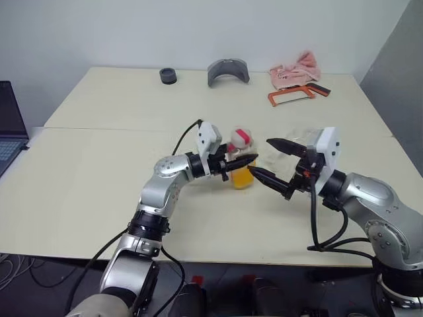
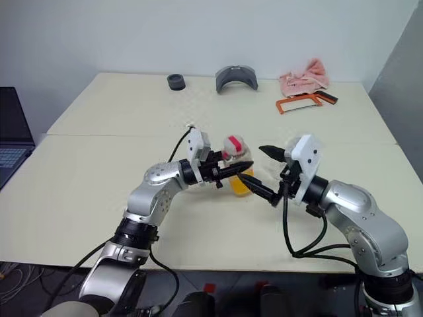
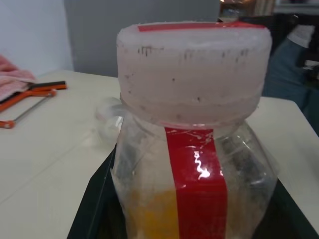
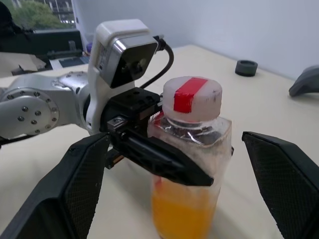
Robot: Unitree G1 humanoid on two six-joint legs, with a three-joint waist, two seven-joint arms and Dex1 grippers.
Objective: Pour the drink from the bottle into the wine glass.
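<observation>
**Left gripper clamped on the bottle, right gripper spread wide before it**

Left gripper [image 1: 239, 164]: I see its two black fingers closed tight around the bottle [image 1: 242, 158], gripping the clear body below the neck and holding it upright above the cream table [image 1: 99, 172], near the middle of the near half. From the right wrist view, one black finger [image 4: 164, 158] crosses the front of the bottle just above the liquid line.

Bottle: I read it as a small clear plastic container with a whitish cap [image 4: 192, 97] still on, a red strip across the top of the cap and a red stripe [image 3: 199, 189] running down the body. The drink [image 4: 183, 211], translucent orange-yellow, fills only the lower part.

Right gripper [image 1: 269, 160]: its fingers stand wide apart and hold nothing. I see it pointing toward the bottle from the right, one fingertip above and one below, close to the bottle but not visibly touching it.

Wine glass [image 1: 305, 137]: I can make out only a faint clear shape on the table behind the right gripper; whether it stands upright I cannot tell.

Along the far edge of the table: a small black ring [image 1: 168, 76], a grey curved piece [image 1: 228, 70], a pink cloth [image 1: 295, 68], and an orange-framed hacksaw [image 1: 294, 94]. A laptop [image 1: 10, 125] sits at the left edge.
</observation>
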